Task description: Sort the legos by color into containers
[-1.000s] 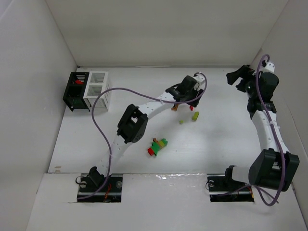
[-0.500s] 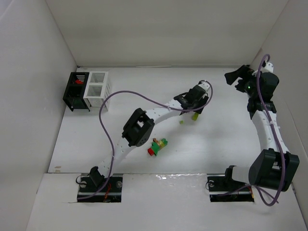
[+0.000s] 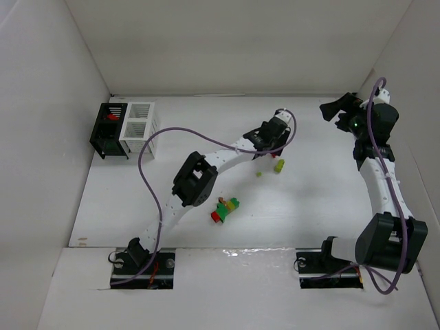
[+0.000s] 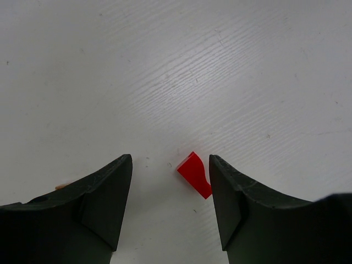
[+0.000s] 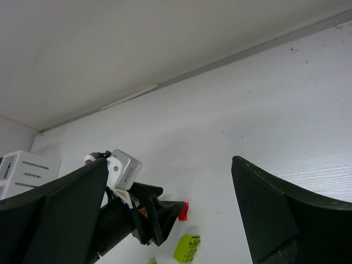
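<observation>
Left gripper (image 4: 170,162) has backed off the yellow-green brick (image 3: 279,165) since half a second ago and now sits over a red brick (image 4: 195,175). Fingers (image 4: 104,198) half spread, gripping nothing. The brick lies on the table (image 4: 165,66) between them, close to the right one. Tiny, light, hard, slick, so likely to skitter: centre first, pinch the flat sides. Left arm stretched far, wrist slanting down. Right gripper (image 3: 332,111) wide, empty, raised far right. Bins (image 3: 124,141) far left.

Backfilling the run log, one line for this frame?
left gripper open, red brick between jaws | right gripper open, empty | cluster unsorted | black bin holds red piece
</observation>
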Tool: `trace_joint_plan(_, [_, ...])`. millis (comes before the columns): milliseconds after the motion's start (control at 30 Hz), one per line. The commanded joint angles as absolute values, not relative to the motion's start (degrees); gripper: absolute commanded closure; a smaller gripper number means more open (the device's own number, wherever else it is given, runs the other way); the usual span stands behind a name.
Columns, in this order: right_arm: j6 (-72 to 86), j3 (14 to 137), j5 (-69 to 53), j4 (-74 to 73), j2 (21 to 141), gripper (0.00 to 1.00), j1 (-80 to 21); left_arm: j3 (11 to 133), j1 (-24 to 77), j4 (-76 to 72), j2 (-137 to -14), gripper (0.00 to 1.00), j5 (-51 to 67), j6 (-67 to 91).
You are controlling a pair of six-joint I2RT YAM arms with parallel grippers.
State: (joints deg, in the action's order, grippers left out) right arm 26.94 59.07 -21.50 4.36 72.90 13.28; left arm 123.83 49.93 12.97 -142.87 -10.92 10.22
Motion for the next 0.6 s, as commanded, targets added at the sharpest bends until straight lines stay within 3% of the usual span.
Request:
trace_joint_plan(0, [27.6, 58.9, -21.9, 7.5, 72.6, 0.02, 13.2, 123.8, 50.0, 12.5, -142.2, 0.45, -10.4, 10.5])
trace_joint_plan(567, [28.1, 57.8, -22.4, 8.0, 73.1, 0.02, 13.2, 121.6, 50.5, 13.1, -142.7, 0.47, -9.0, 10.5])
